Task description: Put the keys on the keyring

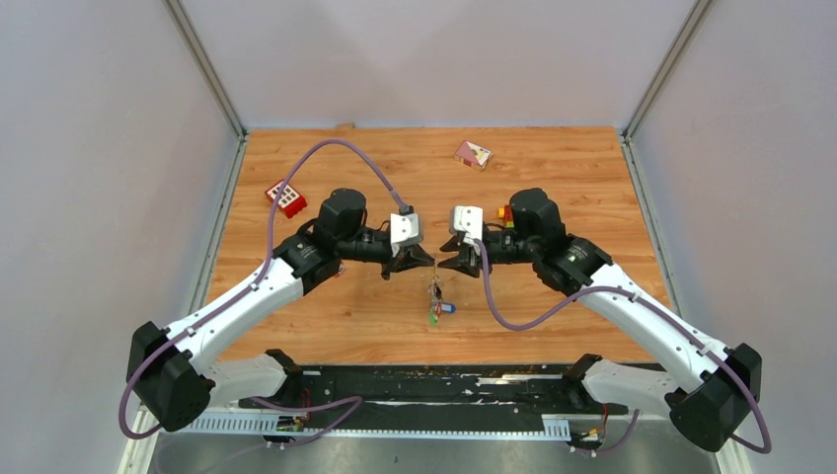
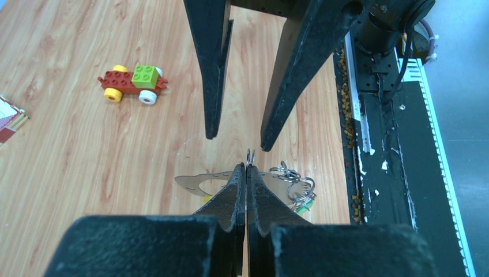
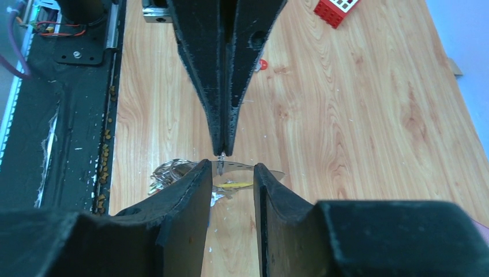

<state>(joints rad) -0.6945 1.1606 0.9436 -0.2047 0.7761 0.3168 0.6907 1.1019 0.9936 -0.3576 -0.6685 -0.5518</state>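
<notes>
- The keys (image 1: 435,301) hang in a small bunch from the left gripper, above the wooden table (image 1: 572,178) and just below the two gripper tips. A blue tag and a green tag show at the lower end of the bunch.
- The keyring (image 2: 196,183), a thin silvery band, curves under the tips right beside that tangle of rings; I cannot tell whether it is lifted or lying flat.
- Left gripper (image 2: 247,173): fingers pressed tight together, pinching a small wire ring (image 2: 249,154) that pokes out at the very tips. Whether that ring belongs to a key is too small to tell.
- Right gripper (image 3: 230,167): fingers spread with a clear gap, nothing between them, tip to tip with the left one.
- Further out, a toy car (image 2: 134,83) of red and green bricks stands beyond the right arm.
- A red block with white squares (image 1: 286,198) lies at the far left.
- A pink card (image 1: 473,153) lies near the back edge.
</notes>
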